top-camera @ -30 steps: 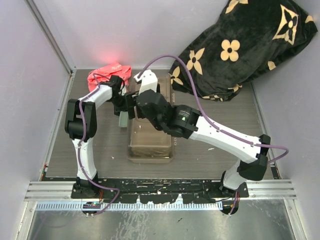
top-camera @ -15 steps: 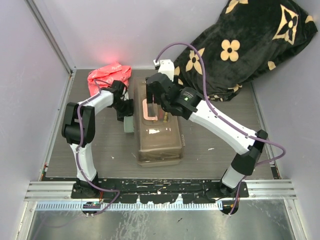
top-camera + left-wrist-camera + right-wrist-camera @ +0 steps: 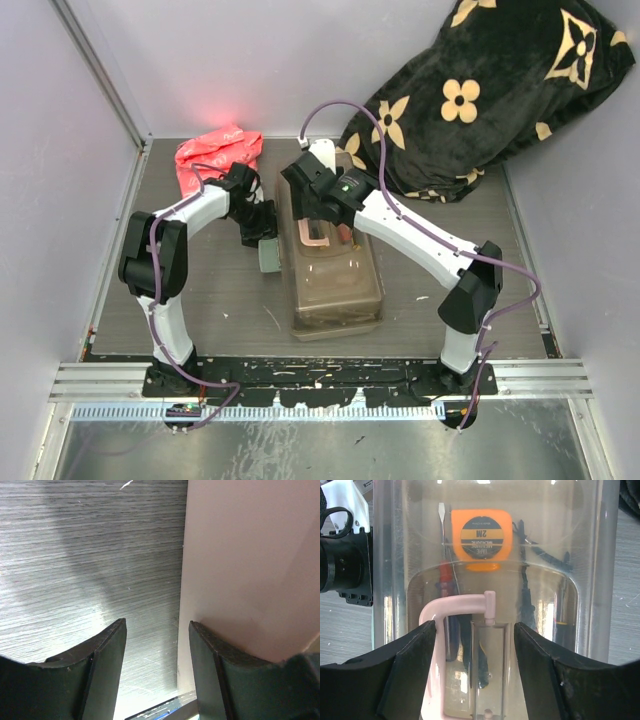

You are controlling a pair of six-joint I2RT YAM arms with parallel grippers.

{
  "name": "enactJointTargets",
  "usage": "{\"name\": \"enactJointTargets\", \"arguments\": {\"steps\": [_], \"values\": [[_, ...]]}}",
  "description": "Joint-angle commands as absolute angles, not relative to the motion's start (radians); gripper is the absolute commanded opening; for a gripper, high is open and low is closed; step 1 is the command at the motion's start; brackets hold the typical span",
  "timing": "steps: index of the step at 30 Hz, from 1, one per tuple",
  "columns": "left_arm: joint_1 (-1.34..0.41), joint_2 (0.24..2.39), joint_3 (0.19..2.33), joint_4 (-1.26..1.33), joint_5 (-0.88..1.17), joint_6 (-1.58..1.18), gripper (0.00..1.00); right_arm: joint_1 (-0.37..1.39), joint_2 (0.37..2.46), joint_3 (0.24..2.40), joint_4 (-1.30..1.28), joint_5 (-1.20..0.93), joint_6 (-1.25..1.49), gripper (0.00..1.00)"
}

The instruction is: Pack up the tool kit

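The tool kit's brown see-through toolbox (image 3: 338,285) lies lengthwise mid-table with its lid shut. My right gripper (image 3: 322,222) hangs over the lid, open, its jaws on either side of the pale pink handle (image 3: 455,604); the left finger is close beside the handle's bar. Through the lid (image 3: 570,555) I see the orange tape measure (image 3: 481,540), a red-handled screwdriver (image 3: 445,582) and dark pliers (image 3: 527,597). My left gripper (image 3: 268,252) sits low at the box's left side, open. In its wrist view the left gripper (image 3: 156,622) shows table between the fingers and the box's pale wall (image 3: 250,565) behind the right finger.
A red crumpled bag (image 3: 215,155) lies at the back left. The black flower-patterned blanket (image 3: 490,90) fills the back right corner. Walls close in on both sides. The left arm's wrist (image 3: 342,565) is right beside the box's left wall.
The toolbox has slid right and toward the near edge. My right gripper swung from the left onto the handle and its jaws have narrowed a little. My left gripper followed along the box's left side.
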State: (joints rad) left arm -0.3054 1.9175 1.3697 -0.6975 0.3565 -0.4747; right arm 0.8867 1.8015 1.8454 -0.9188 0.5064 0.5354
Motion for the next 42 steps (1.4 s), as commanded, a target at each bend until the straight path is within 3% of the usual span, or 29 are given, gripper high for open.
{"name": "enactJointTargets", "arguments": {"steps": [1,17,24,42], "values": [[-0.321,1.882,1.387,-0.664,0.419,-0.482,0.55,0.882,1.753,1.868,-1.004,0.511,0.576,0.68],[-0.271,1.874,1.413,-0.639,0.454,-0.475,0.59,0.849,1.687,1.659,-1.028,0.385,0.615,0.53],[-0.198,1.796,1.255,-0.469,0.675,-0.563,0.59,0.834,1.689,1.648,-1.013,0.364,0.602,0.52],[-0.029,1.572,0.765,0.108,0.937,-0.885,0.6,0.822,1.684,1.632,-1.003,0.336,0.596,0.52]]}}
